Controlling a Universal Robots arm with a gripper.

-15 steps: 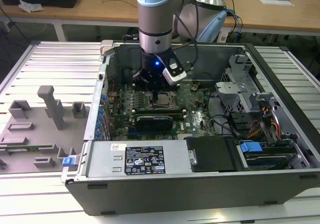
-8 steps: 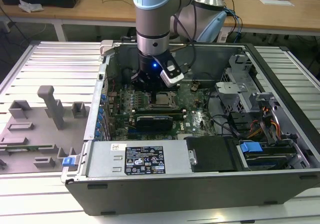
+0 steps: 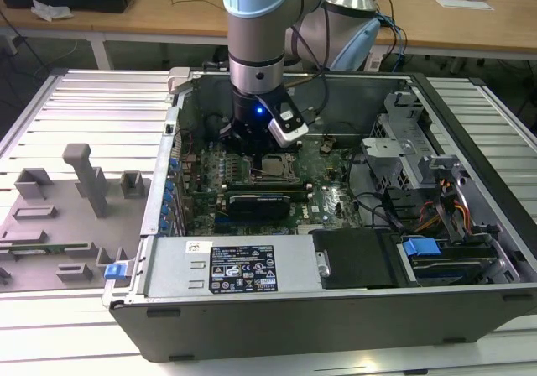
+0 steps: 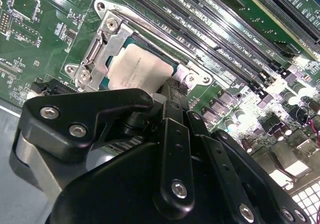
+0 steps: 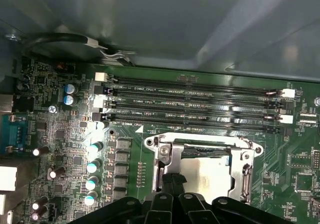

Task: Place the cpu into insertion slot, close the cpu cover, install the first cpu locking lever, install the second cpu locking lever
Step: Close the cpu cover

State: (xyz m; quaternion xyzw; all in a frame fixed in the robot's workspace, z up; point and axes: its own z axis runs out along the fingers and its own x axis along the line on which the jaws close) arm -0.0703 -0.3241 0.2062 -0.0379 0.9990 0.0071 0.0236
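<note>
A slatted metal table carries an open computer case lying on its side, and the Universal Robots arm comes straight down into it. Going by the exterior view's clock, a grey fixture tray with upright blocks sits at nine o'clock of the case, well apart from the work. Inside the case, the power supply lies at six o'clock and the green motherboard fills the middle. A long black card stands just at six o'clock of the socket.

In the first wrist view, four memory slots run side by side just beside the socket. The cpu cover lies flat on the socket, its frame ringing the chip. The cpu sits in the socket, its pale top showing through the cover's open centre; the second wrist view shows the same cover and cpu.

The gripper hangs low at the socket's edge, its tip touching or all but touching the cover's frame. The jaws are together.
</note>
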